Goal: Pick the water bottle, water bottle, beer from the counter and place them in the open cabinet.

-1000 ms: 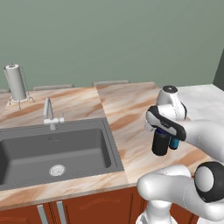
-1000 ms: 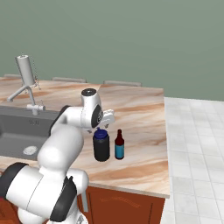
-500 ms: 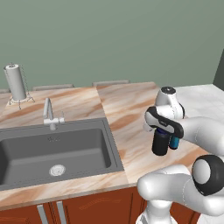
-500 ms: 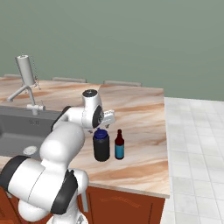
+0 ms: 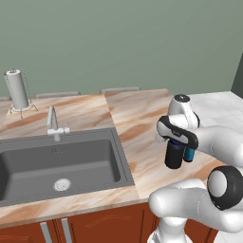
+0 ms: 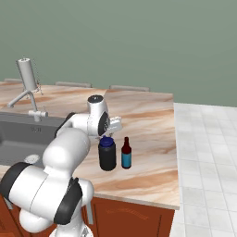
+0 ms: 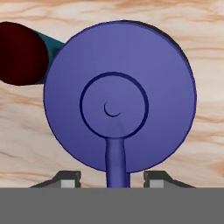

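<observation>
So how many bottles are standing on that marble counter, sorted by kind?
Stout black cylindrical bottle with dark blue screw lid: 1
Slim brown-necked bottle with teal-blue label: 1
Total: 2 bottles, side by side on the beige-pink marble counter.

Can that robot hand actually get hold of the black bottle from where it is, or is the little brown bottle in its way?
Probably yes. The gripper hangs straight over the water bottle's blue lid; the beer stands apart beside it.

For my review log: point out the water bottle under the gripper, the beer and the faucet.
water bottle (image 6: pixel 107 157), right base view, black body.
beer (image 6: pixel 126 156), right base view, teal label.
faucet (image 5: pixel 52 122), left base view, upright spout.
</observation>
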Controlling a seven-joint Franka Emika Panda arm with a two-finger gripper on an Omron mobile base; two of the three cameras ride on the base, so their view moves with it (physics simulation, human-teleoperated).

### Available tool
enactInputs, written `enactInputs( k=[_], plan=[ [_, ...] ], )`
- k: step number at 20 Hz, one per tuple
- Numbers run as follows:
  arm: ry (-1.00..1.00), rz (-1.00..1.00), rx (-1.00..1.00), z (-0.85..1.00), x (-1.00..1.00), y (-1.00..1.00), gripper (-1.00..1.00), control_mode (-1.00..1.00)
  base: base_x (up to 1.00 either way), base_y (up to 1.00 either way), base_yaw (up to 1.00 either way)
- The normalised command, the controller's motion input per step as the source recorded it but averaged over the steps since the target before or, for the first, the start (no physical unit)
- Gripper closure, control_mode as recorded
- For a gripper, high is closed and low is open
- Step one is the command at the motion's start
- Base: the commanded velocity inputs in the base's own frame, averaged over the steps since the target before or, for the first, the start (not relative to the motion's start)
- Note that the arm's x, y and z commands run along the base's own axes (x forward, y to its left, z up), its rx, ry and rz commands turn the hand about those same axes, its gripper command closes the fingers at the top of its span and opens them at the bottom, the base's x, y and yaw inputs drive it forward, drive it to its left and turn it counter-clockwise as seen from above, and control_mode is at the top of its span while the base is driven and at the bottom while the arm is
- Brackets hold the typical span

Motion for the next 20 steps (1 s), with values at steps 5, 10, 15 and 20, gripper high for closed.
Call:
enactInputs(
  k=[5, 10, 15, 20],
  plan=[
    [0.0, 0.0, 0.0, 0.0, 0.0, -0.02, 1.0, -1.0, 0.0, 0.0, 0.0],
    [0.0, 0.0, 0.0, 0.0, 0.0, 0.0, 1.0, -1.0, 0.0, 0.0, 0.0],
    [0.0, 0.0, 0.0, 0.0, 0.0, 0.0, 1.0, -1.0, 0.0, 0.0, 0.0],
    [-0.06, 0.01, 0.0, 0.56, -0.26, 0.0, 1.0, -1.0, 0.0, 0.0, 0.0]
  ],
)
